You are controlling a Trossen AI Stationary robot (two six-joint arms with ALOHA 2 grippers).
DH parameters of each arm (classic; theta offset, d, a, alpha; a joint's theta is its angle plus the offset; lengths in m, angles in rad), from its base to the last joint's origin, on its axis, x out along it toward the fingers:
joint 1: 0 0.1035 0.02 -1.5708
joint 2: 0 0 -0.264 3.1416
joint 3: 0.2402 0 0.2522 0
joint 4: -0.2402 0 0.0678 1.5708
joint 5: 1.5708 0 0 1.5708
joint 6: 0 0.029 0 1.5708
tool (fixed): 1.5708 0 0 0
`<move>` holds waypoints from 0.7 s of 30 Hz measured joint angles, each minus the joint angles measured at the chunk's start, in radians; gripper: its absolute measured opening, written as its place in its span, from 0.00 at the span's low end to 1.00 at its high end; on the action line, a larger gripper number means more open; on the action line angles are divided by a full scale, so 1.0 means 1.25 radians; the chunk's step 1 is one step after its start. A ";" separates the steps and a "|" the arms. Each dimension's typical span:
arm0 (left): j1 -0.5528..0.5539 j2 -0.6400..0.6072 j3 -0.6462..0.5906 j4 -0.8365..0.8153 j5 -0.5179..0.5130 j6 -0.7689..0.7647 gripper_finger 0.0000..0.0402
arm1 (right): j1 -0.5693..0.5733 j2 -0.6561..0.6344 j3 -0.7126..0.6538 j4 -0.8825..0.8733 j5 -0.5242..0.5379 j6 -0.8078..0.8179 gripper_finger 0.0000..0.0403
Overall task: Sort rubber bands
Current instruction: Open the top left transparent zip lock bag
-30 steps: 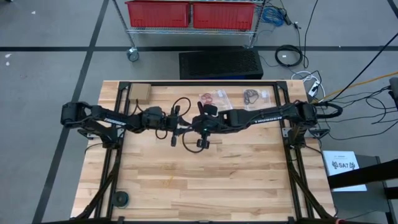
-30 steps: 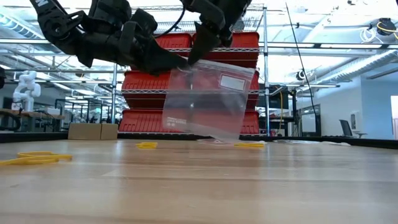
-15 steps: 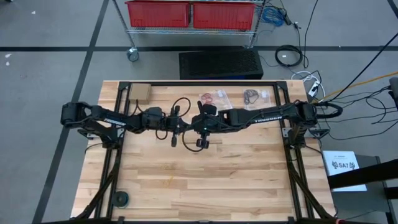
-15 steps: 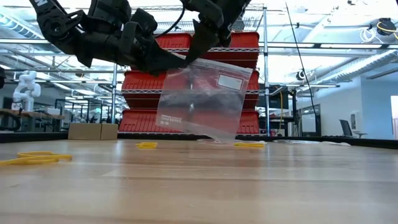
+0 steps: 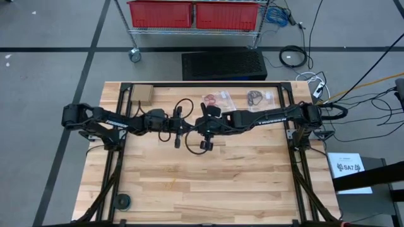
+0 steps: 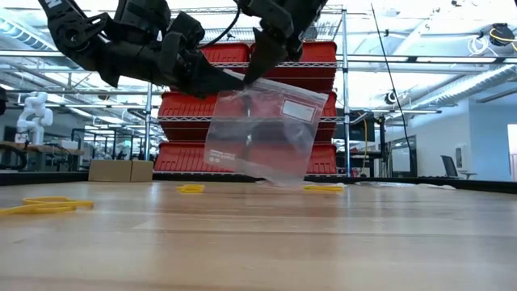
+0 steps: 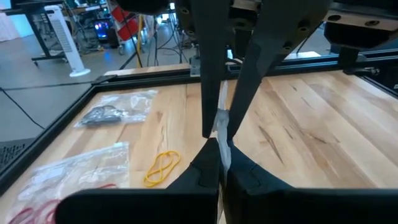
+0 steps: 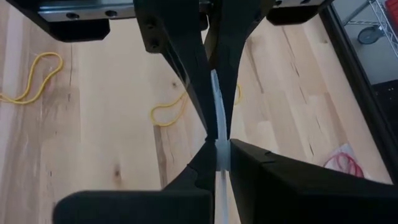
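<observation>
Your left gripper (image 6: 229, 81) has just pinched shut on the bag (image 6: 260, 133), beside the right gripper (image 6: 252, 74) already clamped on its top edge; it hangs above the worktop (image 6: 323, 242), ready to be pulled open. Yellow bands (image 6: 44, 206) lie loose below. Red bins (image 6: 178, 105) line the shelving behind.

Wood, plastic and rubber surfaces

A pale, smooth planked wood tabletop (image 5: 208, 183) is seen; the clear bag (image 6: 262, 133) is glossy plastic, the yellow rubber bands (image 6: 48, 206) matt, the claws dark matt.
</observation>
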 joint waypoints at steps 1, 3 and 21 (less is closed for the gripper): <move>0.000 0.000 0.000 0.000 -0.001 0.000 0.00 | 0.000 0.000 0.000 -0.007 0.000 0.003 0.02; 0.000 -0.001 0.000 -0.003 -0.002 0.006 0.00 | 0.000 0.000 0.000 -0.018 -0.003 0.009 0.02; 0.021 -0.083 0.000 -0.099 -0.010 0.015 0.00 | 0.001 0.000 0.000 -0.132 -0.003 0.050 0.02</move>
